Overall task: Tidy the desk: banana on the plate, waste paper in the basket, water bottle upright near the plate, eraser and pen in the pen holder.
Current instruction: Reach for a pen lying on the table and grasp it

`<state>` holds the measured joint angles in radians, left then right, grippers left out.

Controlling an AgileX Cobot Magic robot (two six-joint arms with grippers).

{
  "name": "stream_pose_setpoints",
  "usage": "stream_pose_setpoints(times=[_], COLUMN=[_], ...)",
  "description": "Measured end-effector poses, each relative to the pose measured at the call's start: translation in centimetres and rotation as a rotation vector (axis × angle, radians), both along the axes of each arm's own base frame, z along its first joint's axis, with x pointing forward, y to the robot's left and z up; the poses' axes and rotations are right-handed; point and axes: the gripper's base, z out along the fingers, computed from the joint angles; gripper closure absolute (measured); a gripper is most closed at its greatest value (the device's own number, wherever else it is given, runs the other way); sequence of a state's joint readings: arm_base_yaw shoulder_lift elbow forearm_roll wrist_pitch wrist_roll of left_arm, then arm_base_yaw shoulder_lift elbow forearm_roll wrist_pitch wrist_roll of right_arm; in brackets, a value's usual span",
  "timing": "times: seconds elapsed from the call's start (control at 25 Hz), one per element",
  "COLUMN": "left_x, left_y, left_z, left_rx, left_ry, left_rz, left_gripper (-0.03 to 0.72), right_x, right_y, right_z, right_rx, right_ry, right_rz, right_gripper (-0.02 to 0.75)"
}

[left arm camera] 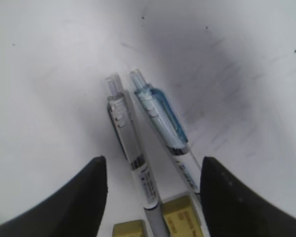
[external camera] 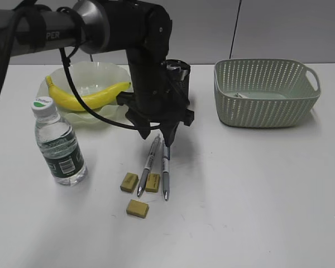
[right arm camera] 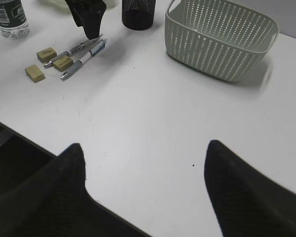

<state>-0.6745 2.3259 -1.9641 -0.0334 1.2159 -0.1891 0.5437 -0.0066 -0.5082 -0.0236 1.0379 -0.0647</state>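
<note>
The banana point(external camera: 89, 98) lies on the plate point(external camera: 100, 71). The water bottle point(external camera: 58, 146) stands upright on the desk point(external camera: 257, 190) in front of the plate. Two pens point(external camera: 148, 164) point(external camera: 166, 170) lie side by side with three tan erasers point(external camera: 129, 182) point(external camera: 152, 182) point(external camera: 137, 208) around their tips. My left gripper point(external camera: 159, 137) is open just above the pens' upper ends; both pens point(left arm camera: 130, 148) point(left arm camera: 163, 121) lie between its jaws point(left arm camera: 153, 168). The pen holder point(external camera: 178, 75) is partly hidden behind the arm. A small pale scrap point(external camera: 241, 95), apparently the waste paper, lies in the basket point(external camera: 265, 106). My right gripper point(right arm camera: 143, 148) is open and empty.
The right wrist view shows the basket point(right arm camera: 219, 37) at the far right, the pen holder point(right arm camera: 137, 12), the pens point(right arm camera: 81, 52) and the desk's near edge at lower left. The left arm's cables hang over the plate.
</note>
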Motion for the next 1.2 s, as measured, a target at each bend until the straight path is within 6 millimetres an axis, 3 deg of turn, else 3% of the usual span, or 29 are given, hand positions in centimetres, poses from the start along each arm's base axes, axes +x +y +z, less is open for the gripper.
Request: stream_pose_setpoints(times=[0.4,0.68,1.04,1.2], left_x=[0.3,-0.7,-0.8,-0.8], left_y=[0.3,1.1,1.1,1.1], left_z=[0.0,-2.0,-2.6,-3.8], left_rx=[-0.02,0.031,0.041,0.056], left_ry=[0.018,0.084,0.091,0.113], left_rz=[0.049,0.059,0.058,0.059], left_gripper=[0.413,0.414,0.387,0.383], right_x=[0.0,0.0,0.0,0.0], right_y=[0.0,0.0,0.0,0.0], right_z=[0.0,0.0,0.0,0.0], right_rx=[0.001,0.001,0.001,0.001], right_ry=[0.0,0.0,0.0,0.0], right_rz=[0.001,0.001,0.001,0.001], right_gripper=[0.147,0.147,0.147,0.147])
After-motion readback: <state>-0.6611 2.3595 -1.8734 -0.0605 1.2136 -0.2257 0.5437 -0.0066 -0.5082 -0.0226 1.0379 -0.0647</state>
